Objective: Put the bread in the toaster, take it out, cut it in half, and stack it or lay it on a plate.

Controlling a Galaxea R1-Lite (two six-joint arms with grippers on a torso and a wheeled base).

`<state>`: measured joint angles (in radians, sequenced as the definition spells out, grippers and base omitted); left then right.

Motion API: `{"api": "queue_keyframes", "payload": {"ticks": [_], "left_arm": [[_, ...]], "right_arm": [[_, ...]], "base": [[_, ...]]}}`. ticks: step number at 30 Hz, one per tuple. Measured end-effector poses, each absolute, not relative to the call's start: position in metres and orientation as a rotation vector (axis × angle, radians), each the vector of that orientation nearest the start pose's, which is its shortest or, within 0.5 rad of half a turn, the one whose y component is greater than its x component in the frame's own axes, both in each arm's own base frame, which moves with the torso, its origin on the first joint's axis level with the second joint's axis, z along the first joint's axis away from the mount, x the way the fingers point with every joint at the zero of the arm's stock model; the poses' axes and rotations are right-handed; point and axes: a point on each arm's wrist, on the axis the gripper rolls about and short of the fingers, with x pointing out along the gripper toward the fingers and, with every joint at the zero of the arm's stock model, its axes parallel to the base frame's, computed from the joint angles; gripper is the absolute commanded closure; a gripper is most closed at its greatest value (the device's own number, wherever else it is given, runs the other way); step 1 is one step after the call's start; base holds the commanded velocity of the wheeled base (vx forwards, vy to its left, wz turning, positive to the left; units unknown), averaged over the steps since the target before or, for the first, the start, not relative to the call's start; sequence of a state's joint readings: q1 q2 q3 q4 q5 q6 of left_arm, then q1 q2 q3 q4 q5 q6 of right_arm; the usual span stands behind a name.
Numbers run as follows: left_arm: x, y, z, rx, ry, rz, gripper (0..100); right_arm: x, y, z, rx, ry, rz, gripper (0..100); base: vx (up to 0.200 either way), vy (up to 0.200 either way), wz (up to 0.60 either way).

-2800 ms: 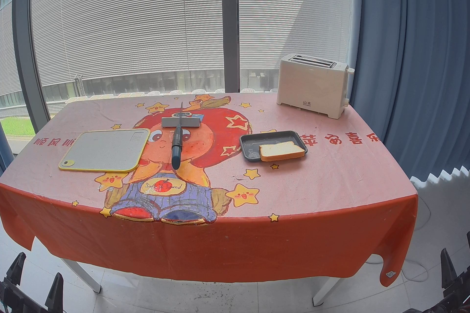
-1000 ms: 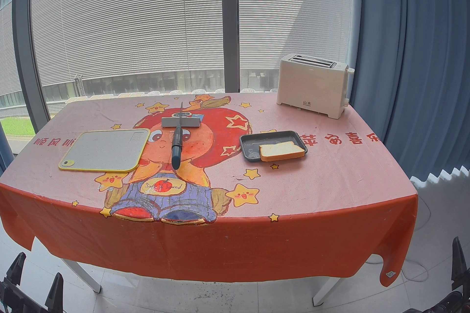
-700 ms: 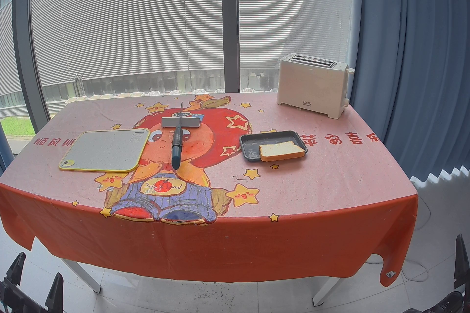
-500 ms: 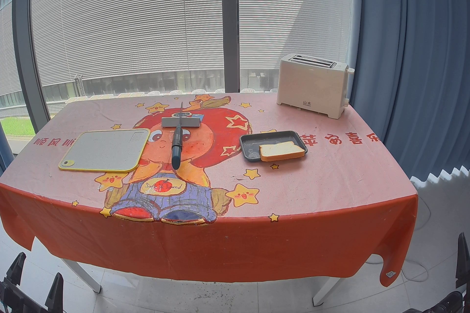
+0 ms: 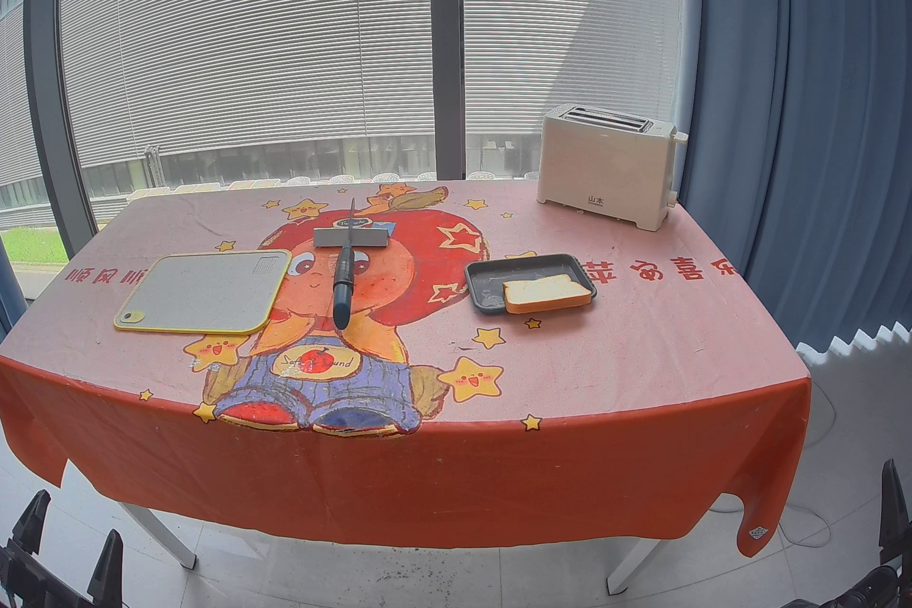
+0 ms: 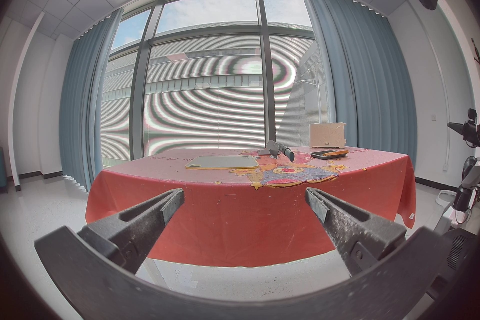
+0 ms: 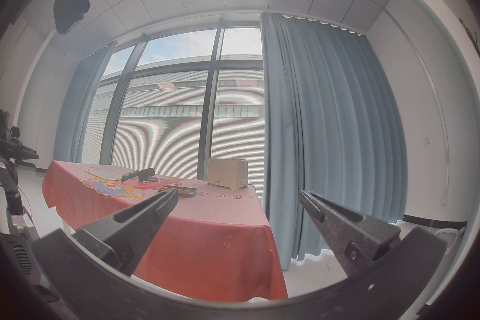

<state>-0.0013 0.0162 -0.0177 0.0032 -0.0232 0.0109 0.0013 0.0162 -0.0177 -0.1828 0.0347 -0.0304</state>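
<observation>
Hanging low before the near edge of the table (image 5: pixel 617 353), the left gripper (image 6: pixel 244 192) had its jaws spread wide with nothing between them. The right gripper (image 7: pixel 238 193) sat somewhat higher off the table's right front corner, its jaws also parted and empty. The bread (image 5: pixel 545 293) lay well ahead of both, to the right gripper's left and to the left gripper's right, resting flat on the near right part of a dark plate (image 5: pixel 494 277). Farther beyond the right gripper stood the toaster (image 5: pixel 608 163), at the table's far side. Ahead of the left gripper lay the cutting board (image 5: pixel 204 290), and just right of it a knife (image 5: pixel 342 282), its blade propped on a grey block (image 5: pixel 366 237).
</observation>
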Motion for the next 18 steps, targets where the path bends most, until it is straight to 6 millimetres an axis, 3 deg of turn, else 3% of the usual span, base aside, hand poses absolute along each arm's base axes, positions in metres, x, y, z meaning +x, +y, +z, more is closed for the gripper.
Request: {"api": "queue_keyframes", "payload": {"ticks": [18], "left_arm": [[-0.0229, -0.0005, 0.0804, 0.011, 0.002, -0.024, 0]], "right_arm": [[-0.0245, 0.0008, 0.0988, -0.033, -0.179, 0.033, 0]], "base": [[0.0, 0.0, 0.0]]}}
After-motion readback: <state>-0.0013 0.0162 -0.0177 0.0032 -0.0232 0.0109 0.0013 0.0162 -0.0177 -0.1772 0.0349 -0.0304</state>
